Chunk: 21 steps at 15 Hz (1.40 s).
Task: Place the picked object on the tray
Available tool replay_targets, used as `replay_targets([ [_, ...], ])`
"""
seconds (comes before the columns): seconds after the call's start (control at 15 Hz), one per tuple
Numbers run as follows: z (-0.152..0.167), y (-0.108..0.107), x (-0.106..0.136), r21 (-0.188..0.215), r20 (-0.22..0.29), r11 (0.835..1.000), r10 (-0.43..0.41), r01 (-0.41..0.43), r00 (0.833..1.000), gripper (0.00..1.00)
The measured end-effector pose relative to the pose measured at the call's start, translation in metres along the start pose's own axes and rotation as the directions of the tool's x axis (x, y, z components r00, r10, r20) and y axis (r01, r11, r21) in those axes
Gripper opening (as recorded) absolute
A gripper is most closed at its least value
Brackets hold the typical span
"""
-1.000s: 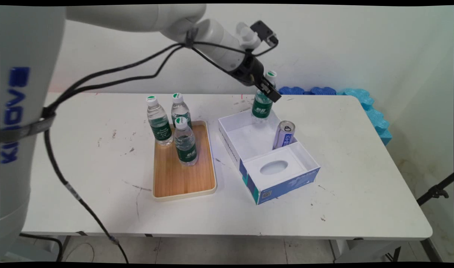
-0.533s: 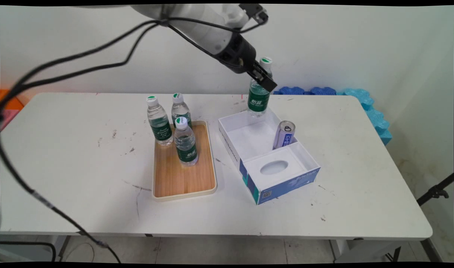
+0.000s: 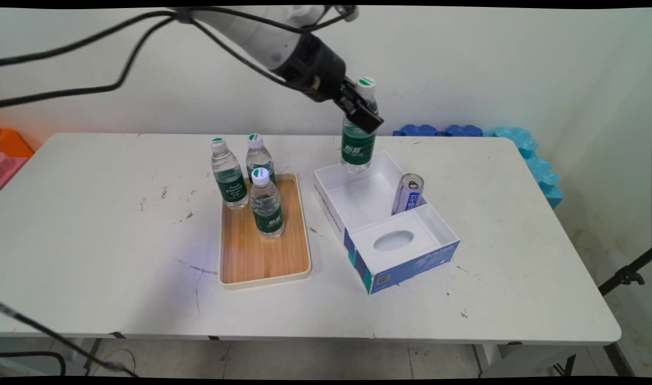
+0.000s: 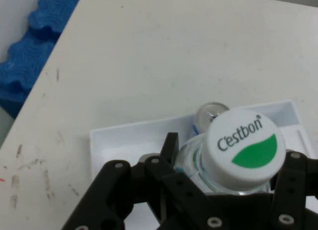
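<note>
Clamped on the neck of a water bottle (image 3: 358, 140), just under its cap, our pincer (image 3: 361, 110) holds it upright in the air above the far left corner of the white box (image 3: 331, 206), clear of the box floor and the table (image 3: 117, 224). From the hand view we look straight down on the cap (image 4: 245, 147), with the black fingers (image 4: 169, 149) pressed to either side of the bottle's neck. We judge the hold a thin one: the grip sits high on a smooth, tapering neck, so the heavy body hanging below could swing or slip down through the fingers, and a swing could knock the bottle's base against the box wall. A slim can (image 3: 408, 193) leans in the box against the inner divider, near the bottle's base; a low pass that way could tip it over. Three more bottles (image 3: 266, 203) stand close together at the far end of a wooden tray (image 3: 261, 256), well apart from the lifted one, so we see little risk to them at present. As for writing, the cap reads "C'estbon" above a green half-disc, and the green labels on the bottles carry white lettering we cannot make out. The can bears blue characters too small to read, and the box's blue front panel shows faint script and a square code.
</note>
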State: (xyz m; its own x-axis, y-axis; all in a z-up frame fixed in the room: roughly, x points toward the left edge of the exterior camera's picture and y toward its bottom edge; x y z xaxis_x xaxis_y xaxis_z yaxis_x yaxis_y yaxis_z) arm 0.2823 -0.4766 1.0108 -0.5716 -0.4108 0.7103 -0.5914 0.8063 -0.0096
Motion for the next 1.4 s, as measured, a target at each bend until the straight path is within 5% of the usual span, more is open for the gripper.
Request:
replay_targets([
  [0.73, -0.058, 0.043, -0.073, -0.083, 0.018, 0.995, 0.058, -0.056, 0.998, 0.0],
  [1.4, -0.072, 0.055, -0.152, -0.078, 0.073, 0.994, 0.083, -0.077, 0.994, 0.0],
])
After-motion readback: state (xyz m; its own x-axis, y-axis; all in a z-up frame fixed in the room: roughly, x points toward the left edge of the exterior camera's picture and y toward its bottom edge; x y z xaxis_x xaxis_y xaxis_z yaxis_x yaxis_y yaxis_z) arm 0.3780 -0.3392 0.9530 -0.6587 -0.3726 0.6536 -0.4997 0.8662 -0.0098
